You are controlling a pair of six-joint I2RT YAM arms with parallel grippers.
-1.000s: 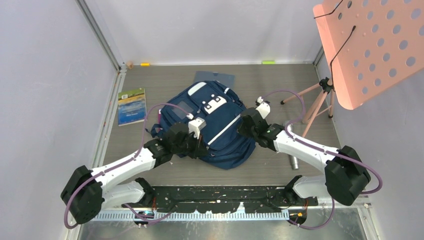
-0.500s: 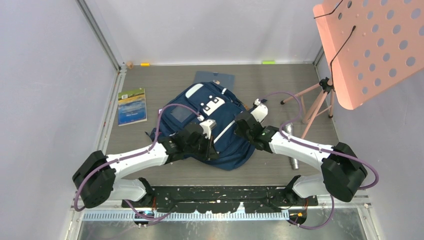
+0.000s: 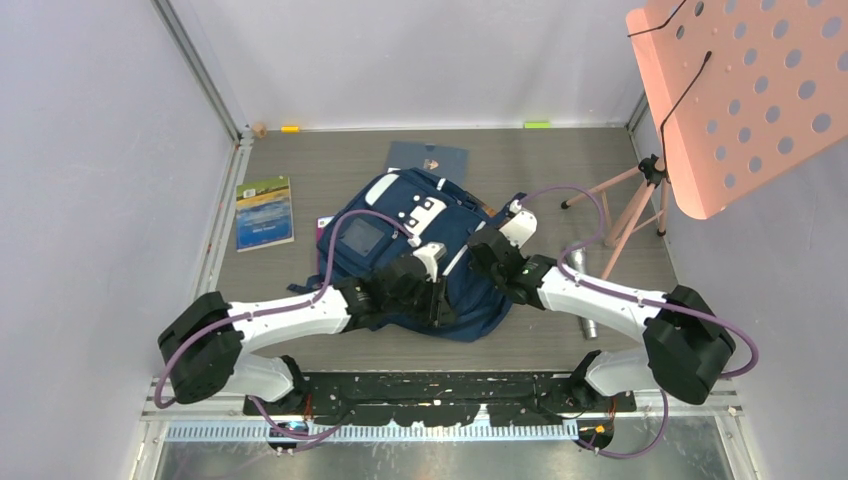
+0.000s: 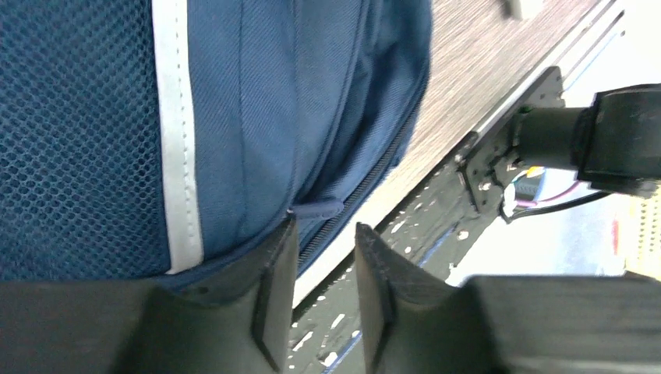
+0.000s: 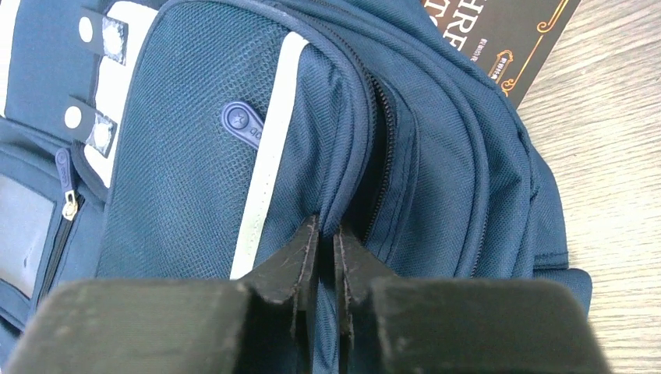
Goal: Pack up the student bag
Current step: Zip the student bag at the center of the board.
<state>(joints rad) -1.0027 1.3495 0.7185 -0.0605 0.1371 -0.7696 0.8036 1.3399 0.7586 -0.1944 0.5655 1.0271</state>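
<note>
The left gripper (image 4: 323,234) has swung right along the near edge of the student bag (image 3: 390,200), which lies mid-table, and its jaws are now apart. The right gripper (image 5: 326,226) is clamped on a seam of the bag. The left should close squarely on the zipper pull (image 4: 318,209) while the right keeps the fabric taut.

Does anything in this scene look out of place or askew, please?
Yes. A dark book with gold lettering lies partly hidden under the edge of the navy blue fabric backpack, not inside it. A silver metal cylinder also lies loose to the bag's right.
</note>
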